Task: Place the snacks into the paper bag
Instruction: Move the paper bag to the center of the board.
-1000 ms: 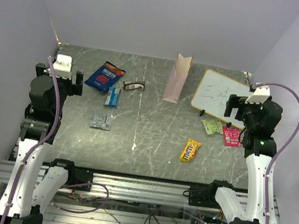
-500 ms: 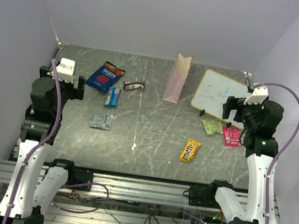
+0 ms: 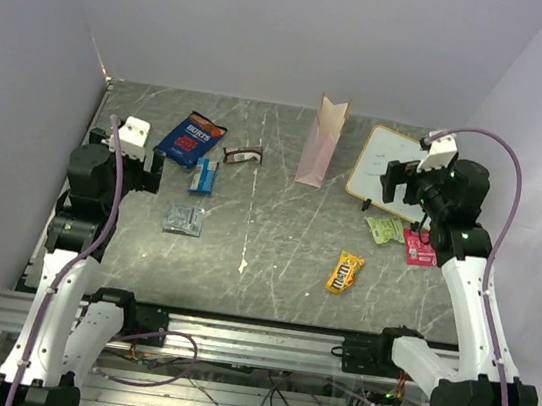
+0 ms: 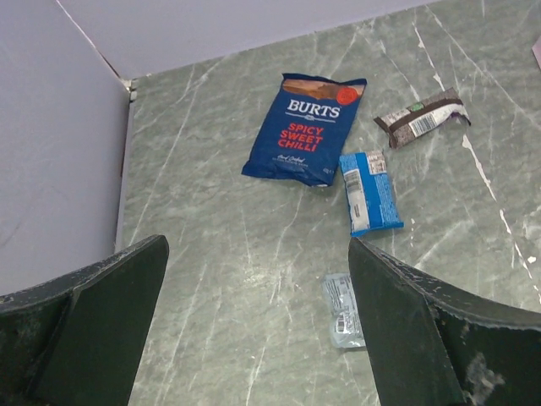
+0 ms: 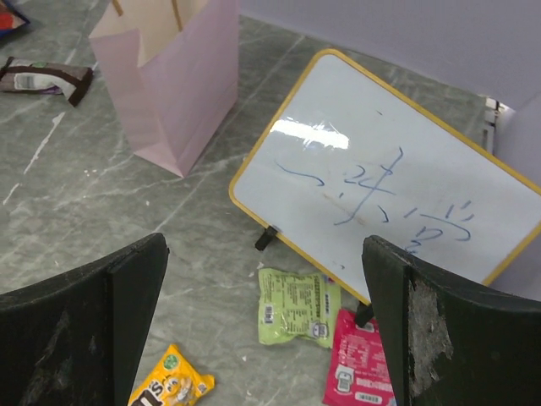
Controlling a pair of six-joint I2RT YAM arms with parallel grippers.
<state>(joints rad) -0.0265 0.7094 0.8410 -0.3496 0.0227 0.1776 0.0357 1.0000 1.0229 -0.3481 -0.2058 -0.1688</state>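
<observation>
The pale pink paper bag [image 3: 322,142] stands upright and open at the back middle; it also shows in the right wrist view [image 5: 173,76]. On the left lie the dark blue chip bag [image 3: 190,138] [image 4: 306,127], the brown bar [image 3: 242,155] [image 4: 421,118], the blue-white packet [image 3: 203,175] [image 4: 368,193] and the silver-grey packet [image 3: 184,218] [image 4: 345,310]. On the right lie the yellow M&M's [image 3: 345,272] [image 5: 173,389], the light green packet [image 3: 384,229] [image 5: 297,306] and the pink-red packet [image 3: 418,247] [image 5: 359,368]. My left gripper [image 3: 151,172] [image 4: 256,249] is open and empty, raised left of the silver-grey packet. My right gripper [image 3: 393,182] [image 5: 264,245] is open and empty, raised above the light green packet.
A white scribbled board [image 3: 391,172] [image 5: 380,178] with a yellow rim leans on its stand right of the paper bag, right behind the green and pink-red packets. Grey walls close the table at the left, back and right.
The left arm has swung right and nearer, toward the left-hand snacks. The right arm has swung left, over the board's front edge. Both grippers stay open; no snack has moved.
</observation>
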